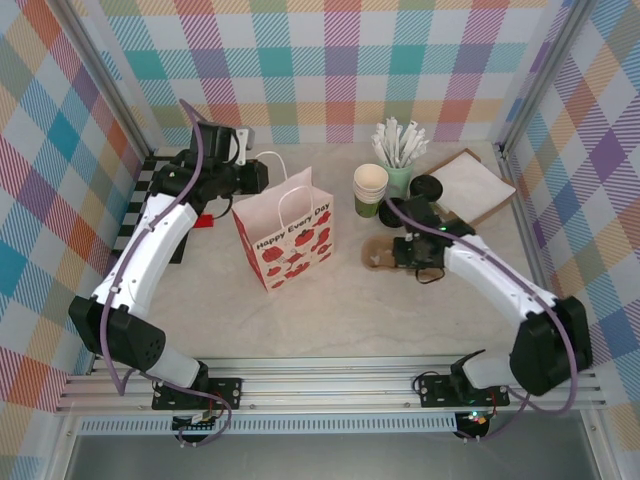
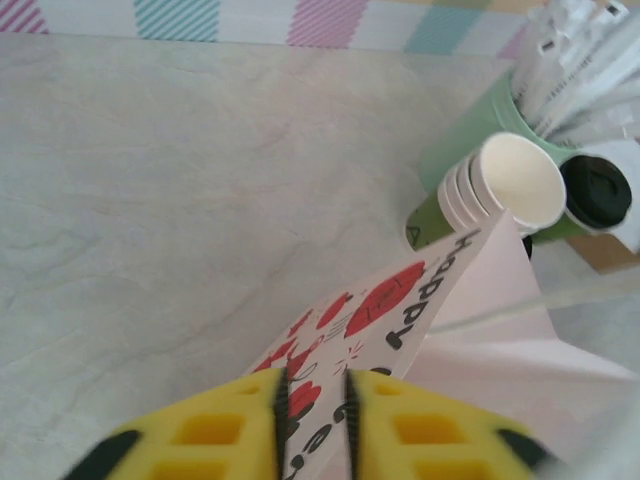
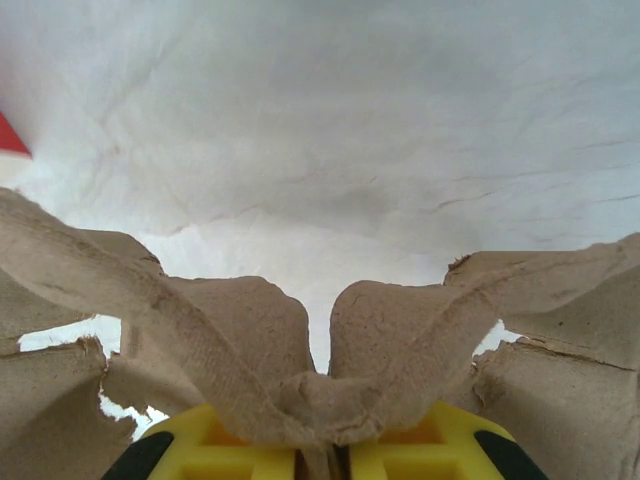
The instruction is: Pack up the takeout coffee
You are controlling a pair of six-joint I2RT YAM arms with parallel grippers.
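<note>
Yellow-fingered right gripper (image 3: 325,455) is clamped on the brown cardboard carrier (image 3: 250,340), left gripper (image 2: 315,390) closing by the white flowered paper bag's handle; the black-lidded dark green paper cup (image 2: 596,192), by the cream cups (image 2: 510,185), is not yet packed

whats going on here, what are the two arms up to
The robot is packing a takeout coffee. The left gripper is closing by the handle of the printed paper bag, which stands upright mid-table. The right gripper is shut on the brown cardboard carrier, just to the bag's right. The lidded dark green coffee cup sits further back, near the stack of cream cups, not yet in the carrier or the bag.
</note>
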